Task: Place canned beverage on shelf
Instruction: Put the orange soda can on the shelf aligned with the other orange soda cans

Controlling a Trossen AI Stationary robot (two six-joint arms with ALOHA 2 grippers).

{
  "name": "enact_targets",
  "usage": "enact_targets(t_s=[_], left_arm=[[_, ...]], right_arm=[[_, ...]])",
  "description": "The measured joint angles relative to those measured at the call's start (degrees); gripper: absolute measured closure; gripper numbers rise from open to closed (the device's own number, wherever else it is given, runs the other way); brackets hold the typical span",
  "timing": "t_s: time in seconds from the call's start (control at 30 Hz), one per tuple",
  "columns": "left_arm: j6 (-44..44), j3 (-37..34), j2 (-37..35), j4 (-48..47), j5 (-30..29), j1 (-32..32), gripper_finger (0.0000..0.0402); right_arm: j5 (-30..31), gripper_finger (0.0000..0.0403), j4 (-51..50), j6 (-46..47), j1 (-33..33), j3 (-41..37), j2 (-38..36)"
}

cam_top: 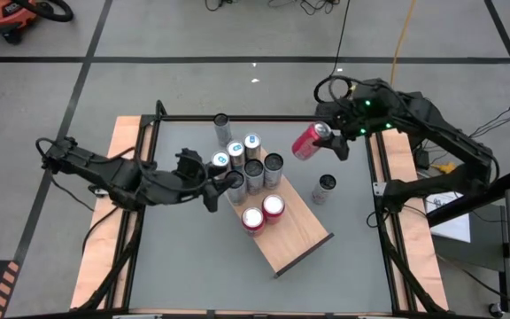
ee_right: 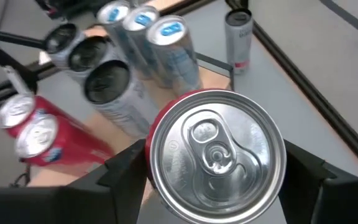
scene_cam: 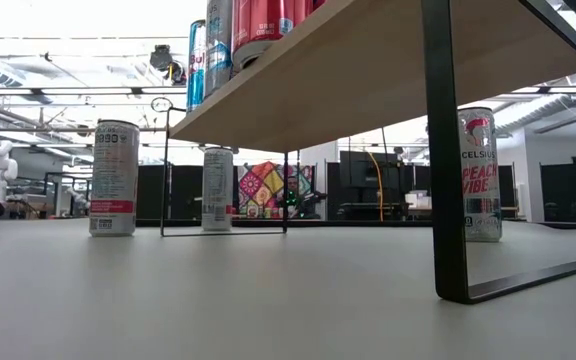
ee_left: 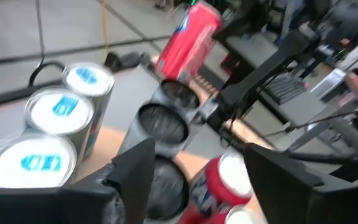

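From above, the right gripper [cam_top: 326,135] is holding a red can [cam_top: 307,142] in the air over the far right part of the table [cam_top: 184,266], fingers clamped on the can's sides. The can is lying tilted, its long axis running from far-right down toward near-left, pointing at the shelf [cam_top: 301,237]. The shelf's cluster of cans lies to the left and nearer, so the right arm is the one carrying the load inward. The left gripper [cam_top: 212,193] is sitting at the shelf's left end beside the white-topped cans [cam_top: 235,151], its fingers parted around nothing that I can make out.

Across the table at table-top height, neither gripper is showing; the shelf board [scene_cam: 368,70] is standing raised on a black frame [scene_cam: 448,160], with a Celsius can [scene_cam: 479,174] waiting on the table to its right.

Through the left wrist camera, the left gripper's fingers [ee_left: 135,174] are standing apart, empty, facing dark-topped cans [ee_left: 161,123], while the red can is hanging tilted beyond them.

Through the right wrist camera, the red can's silver top [ee_right: 215,155] is filling the gap between the fingers, gripped on both sides; bare shelf board looks free beside the red cans [ee_right: 39,140].
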Motion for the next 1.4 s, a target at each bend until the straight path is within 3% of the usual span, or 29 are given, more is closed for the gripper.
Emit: enact_targets(t_s=[0.27, 0.57, 0.77, 1.03, 1.2, 1.4], left_arm=[[9.4, 0.0, 0.0, 11.1, 0.1, 3.7, 0.0077], [17.1, 0.0, 1.1, 20.9, 6.4, 7.9, 0.0070], [8.6, 0.0, 1.4, 23.2, 15.3, 12.3, 0.0070], [1.1, 0.0, 1.4, 33.3, 31.3, 19.1, 0.0070], [-5.9, 0.0, 1.4, 34.5, 40.9, 23.6, 0.0070], [-7.6, 0.0, 1.4, 34.5, 48.2, 26.3, 0.0070]], right_arm=[[-5.8, 0.0156, 2.2, 4.6, 1.7, 0.0, -3.5], [-10.1, 0.0156, 13.6, 5.2, 4.9, 0.1, -5.8], [-10.1, 0.0156, 20.4, 2.7, 7.9, 0.1, -5.7], [-11.9, 0.0156, 30.3, 1.4, 11.6, 0.1, -4.7], [-11.8, 0.0156, 36.3, 2.7, 12.6, 0.1, -3.4], [-13.2, 0.0156, 40.4, 4.6, 12.6, 0.1, -1.4]])
